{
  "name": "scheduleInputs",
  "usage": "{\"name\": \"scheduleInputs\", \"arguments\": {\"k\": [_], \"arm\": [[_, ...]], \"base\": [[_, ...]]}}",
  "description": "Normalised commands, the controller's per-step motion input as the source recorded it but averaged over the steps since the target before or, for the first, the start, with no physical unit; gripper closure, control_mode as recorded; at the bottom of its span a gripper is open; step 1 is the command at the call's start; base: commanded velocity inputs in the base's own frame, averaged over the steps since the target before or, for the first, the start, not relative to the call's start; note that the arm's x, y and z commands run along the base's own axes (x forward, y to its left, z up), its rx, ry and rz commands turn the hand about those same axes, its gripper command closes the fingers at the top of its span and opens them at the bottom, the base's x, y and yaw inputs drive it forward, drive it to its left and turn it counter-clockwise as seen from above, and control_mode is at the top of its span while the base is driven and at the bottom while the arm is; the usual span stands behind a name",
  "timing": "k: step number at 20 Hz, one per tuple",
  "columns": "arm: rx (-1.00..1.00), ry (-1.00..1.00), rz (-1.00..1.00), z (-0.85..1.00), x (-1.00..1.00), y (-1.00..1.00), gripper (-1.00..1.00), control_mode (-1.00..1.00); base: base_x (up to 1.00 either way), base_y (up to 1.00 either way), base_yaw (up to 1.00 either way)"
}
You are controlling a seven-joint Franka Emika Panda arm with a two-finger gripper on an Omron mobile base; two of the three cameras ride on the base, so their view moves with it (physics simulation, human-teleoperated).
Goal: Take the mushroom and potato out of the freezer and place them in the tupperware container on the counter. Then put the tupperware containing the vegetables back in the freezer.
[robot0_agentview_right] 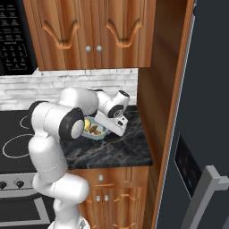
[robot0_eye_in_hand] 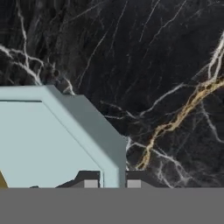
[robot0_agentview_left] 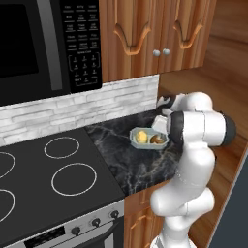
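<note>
While the tupperware container (robot0_eye_in_hand: 52, 140) rests on the counter (robot0_eye_in_hand: 166, 65), the gripper (robot0_eye_in_hand: 112, 183) pinches its rim.

Pale blue-grey tupperware container (robot0_agentview_left: 148, 137) sits flat on the black veined counter (robot0_agentview_left: 126, 155) near the back wall. Yellow potato (robot0_agentview_left: 141, 136) and brown mushroom (robot0_agentview_left: 156, 139) lie inside, side by side. Dark freezer (robot0_agentview_right: 201, 134) stands right of the counter.
</note>
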Motion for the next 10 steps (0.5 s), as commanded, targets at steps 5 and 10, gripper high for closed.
{"name": "scheduleInputs", "arguments": {"k": [5, 10], "arm": [[0.09, 0.0, -0.35, 0.77, -0.85, 0.0, 1.0, -1.0], [0.04, 0.08, -0.2, 0.94, -1.0, 0.0, 1.0, -1.0]], "base": [[0.0, 0.0, 0.0], [0.0, 0.0, 0.0]]}}
